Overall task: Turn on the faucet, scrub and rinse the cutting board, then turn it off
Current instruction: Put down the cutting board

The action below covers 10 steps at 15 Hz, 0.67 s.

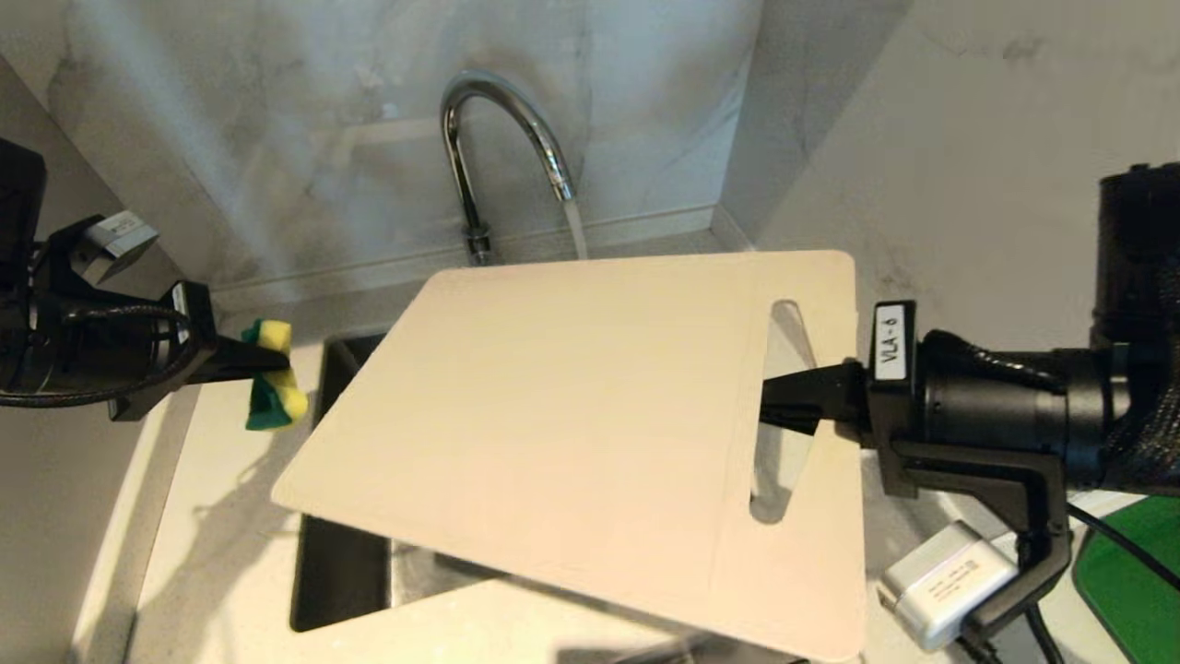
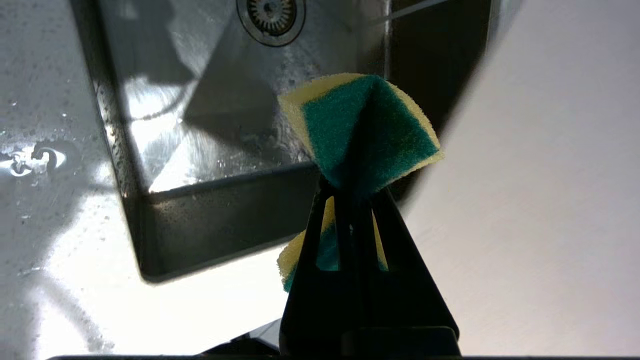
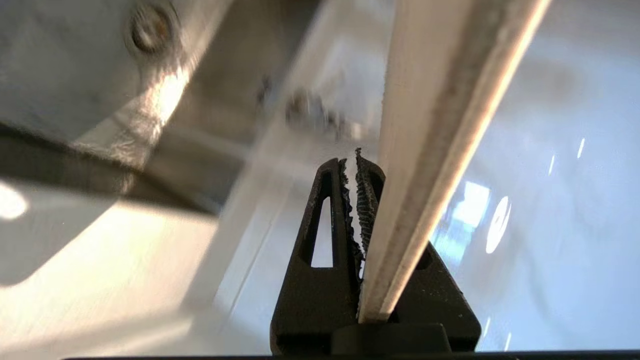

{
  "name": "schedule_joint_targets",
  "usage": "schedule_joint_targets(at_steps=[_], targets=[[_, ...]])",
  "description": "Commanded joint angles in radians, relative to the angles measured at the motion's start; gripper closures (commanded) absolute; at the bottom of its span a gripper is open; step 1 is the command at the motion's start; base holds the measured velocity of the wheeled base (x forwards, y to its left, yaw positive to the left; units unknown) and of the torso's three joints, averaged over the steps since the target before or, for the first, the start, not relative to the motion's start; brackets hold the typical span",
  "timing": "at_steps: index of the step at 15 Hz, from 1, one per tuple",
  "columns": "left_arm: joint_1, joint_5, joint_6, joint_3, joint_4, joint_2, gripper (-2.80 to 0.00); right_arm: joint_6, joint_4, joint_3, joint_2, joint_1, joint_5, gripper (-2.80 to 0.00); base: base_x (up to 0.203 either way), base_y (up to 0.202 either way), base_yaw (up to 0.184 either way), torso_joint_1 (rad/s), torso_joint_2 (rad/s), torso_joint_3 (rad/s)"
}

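Marble wall behind, pale tabletop around the steel sink; water runs from the faucet. I see my right gripper with its fingers clamped on the handle strip of the cutting board, reaching into the cutout and holding it tilted above the sink. My left gripper has its fingers pinched together on the sponge, just beside the board's left edge, not touching it.

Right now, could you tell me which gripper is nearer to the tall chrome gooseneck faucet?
Neither clearly. The left gripper, holding a green-and-yellow sponge, is off to the faucet's left; the right gripper, gripping the beige plastic cutting board, is off to its right.
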Motion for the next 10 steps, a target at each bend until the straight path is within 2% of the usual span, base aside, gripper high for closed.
schedule_joint_targets(at_steps=[1, 4, 7, 10], targets=[[0.0, -0.001, -0.001, 0.0, 0.02, -0.009, 0.0, 0.037, -0.003, -0.035, -0.036, -0.053, 0.006, 0.0, 0.0, 0.0, 0.0, 0.0, 0.0, 0.0], [0.0, 0.024, 0.001, -0.002, 0.026, -0.007, 0.0, 0.062, -0.003, -0.052, -0.062, -0.142, 0.007, 0.0, 0.0, 0.0, 0.0, 0.0, 0.0, 0.0], [0.0, 0.033, 0.003, -0.002, 0.044, -0.007, 0.0, 0.128, -0.006, -0.053, -0.094, -0.24, 0.007, 0.0, 0.0, 0.0, 0.0, 0.0, 0.0, 0.0], [0.0, 0.036, 0.006, -0.006, 0.051, -0.003, 0.0, 0.207, -0.113, -0.004, -0.125, -0.283, 0.009, 0.0, 0.0, 0.0, 0.0, 0.0, 0.0, 0.0]])
